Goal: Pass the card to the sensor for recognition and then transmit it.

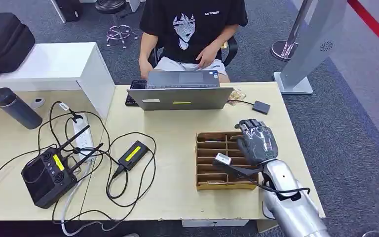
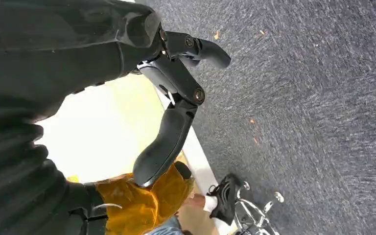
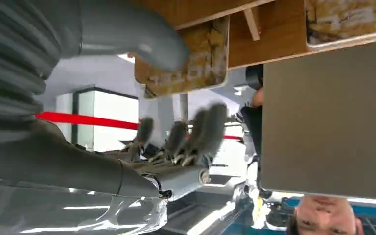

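My right hand (image 1: 254, 140) hovers over the right side of a brown slotted cardboard box (image 1: 212, 183) on the table, fingers spread and nothing gripped. In the right wrist view the grey thumb lies in front of a beige patterned card (image 3: 196, 63) standing in the box (image 3: 274, 34), while the dark fingers (image 3: 196, 132) stay stretched away from it. I cannot tell whether the thumb touches the card. A small black sensor (image 1: 261, 106) on a cable lies beyond the box, near the table's far right. My left hand (image 2: 176, 98) hangs over grey carpet, holding nothing.
A person sits behind a grey laptop (image 1: 182, 94) at the far edge. A loose card (image 1: 236, 95) lies beside the laptop. A black controller (image 1: 49, 175), a power strip (image 1: 82, 138), an adapter (image 1: 134, 154) and tangled cables cover the left. A dark bottle (image 1: 15, 107) lies further left.
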You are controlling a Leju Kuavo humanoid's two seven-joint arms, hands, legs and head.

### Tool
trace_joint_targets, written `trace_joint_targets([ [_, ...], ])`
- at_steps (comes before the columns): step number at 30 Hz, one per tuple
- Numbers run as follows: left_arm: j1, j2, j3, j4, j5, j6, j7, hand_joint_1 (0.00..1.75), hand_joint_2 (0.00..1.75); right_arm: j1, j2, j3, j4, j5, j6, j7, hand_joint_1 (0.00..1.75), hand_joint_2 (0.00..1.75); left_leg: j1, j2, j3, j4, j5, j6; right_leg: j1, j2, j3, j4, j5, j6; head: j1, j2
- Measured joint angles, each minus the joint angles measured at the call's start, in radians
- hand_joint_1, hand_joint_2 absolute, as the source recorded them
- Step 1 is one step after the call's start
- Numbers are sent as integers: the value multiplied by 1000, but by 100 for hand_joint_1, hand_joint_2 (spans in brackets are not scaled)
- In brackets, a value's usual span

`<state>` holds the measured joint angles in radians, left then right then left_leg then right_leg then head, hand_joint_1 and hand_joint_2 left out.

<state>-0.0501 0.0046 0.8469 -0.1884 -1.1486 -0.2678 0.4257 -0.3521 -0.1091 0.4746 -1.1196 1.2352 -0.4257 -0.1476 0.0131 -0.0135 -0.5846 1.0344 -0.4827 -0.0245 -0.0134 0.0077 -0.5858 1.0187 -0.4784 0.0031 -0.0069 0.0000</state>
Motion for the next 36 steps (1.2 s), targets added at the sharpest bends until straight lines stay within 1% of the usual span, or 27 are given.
trace_joint_targets([
  [1, 0, 0, 0, 0, 0, 0, 0, 0, 175, 0, 0, 0, 0, 0, 0, -1, 155, 175, 0, 0, 0, 0, 0, 0, 0, 0, 0, 0, 0, 0, 0, 0],
  [2, 0, 0, 1, 0, -1, 0, 0, 0, 175, 0, -1, 0, 0, 0, 0, -3, 154, 175, 0, 0, 0, 0, 0, 0, 0, 0, 0, 0, 0, 0, 0, 0],
  [4, 0, 0, 3, 0, -3, 0, 0, 0, 175, 0, -1, 0, 0, -1, -1, -3, 161, 175, 0, 0, 0, 0, 0, 0, 0, 0, 0, 0, 0, 0, 0, 0],
  [9, 0, 0, 6, 0, -5, 0, 0, 0, 175, 1, -1, 0, 0, -4, -4, -3, 164, 175, 0, 0, 0, 0, 0, 0, 0, 0, 0, 0, 0, 0, 0, 0],
  [11, 0, 0, 6, 0, -6, 0, 0, 0, 175, 1, -2, 0, 0, -5, -5, -3, 171, 175, 0, 0, 0, 0, 0, 0, 0, 0, 0, 0, 0, 0, 0, 0],
  [12, 0, 0, 6, 0, -6, 0, 0, 0, 175, 1, -2, 0, 0, -6, -6, -3, 168, 175, 0, 0, 0, 0, 0, 0, 0, 0, 0, 0, 0, 0, 0, 0],
  [14, 0, 0, 6, 0, -6, 0, 0, 0, 175, 1, -2, -1, 0, -6, -7, -3, 175, 175, 0, 0, 0, 0, 0, 0, 0, 0, 0, 0, 0, 0, 0, 0],
  [16, 0, 0, 6, 0, -8, 0, 0, 0, 175, 1, -2, -1, 0, -6, -10, -3, 175, 175, 0, 0, 0, 0, 0, 0, 0, 0, 0, 0, 0, 0, 0, 0],
  [20, 0, 0, 7, 0, -13, 0, 0, 0, 175, 2, -2, -3, -6, 2, -53, -8, 175, 175, 0, 0, 0, 0, 0, 0, 0, 0, 0, 0, 0, 0, 0, 0],
  [23, 0, 0, 8, 0, -14, 0, 0, 0, 175, 6, -2, -10, -41, 5, -92, -12, 175, 175, 0, 0, 0, 0, 0, 0, 0, 0, 0, 0, 0, 0, 0, 0],
  [28, -1, 0, 11, 0, -15, 0, 0, 0, 175, 8, -2, -13, -82, 6, -96, -12, 175, 175, 0, 0, 0, 0, 0, 0, 0, 0, 0, 0, 0, 0, 0, 0],
  [31, 0, 0, 13, 0, -17, 0, 0, 0, 175, 14, -2, -18, -132, 5, -122, -15, 175, 175, 0, 0, 0, 0, 0, 0, 0, 0, 0, 0, 0, 0, 0, 0],
  [34, -1, 0, 14, 0, -19, 0, 0, 0, 175, 14, -4, -27, -215, -23, -113, -13, 175, 175, 0, 0, 0, 0, 0, 0, 0, 0, 0, 0, 0, 0, 0, 0],
  [36, -1, 0, 14, 0, -26, 0, 0, 0, 175, 7, -4, -31, -266, -66, -85, -17, 175, 175, 0, 0, 0, 0, 0, 0, 0, 0, 0, 0, 0, 0, 0, 0],
])
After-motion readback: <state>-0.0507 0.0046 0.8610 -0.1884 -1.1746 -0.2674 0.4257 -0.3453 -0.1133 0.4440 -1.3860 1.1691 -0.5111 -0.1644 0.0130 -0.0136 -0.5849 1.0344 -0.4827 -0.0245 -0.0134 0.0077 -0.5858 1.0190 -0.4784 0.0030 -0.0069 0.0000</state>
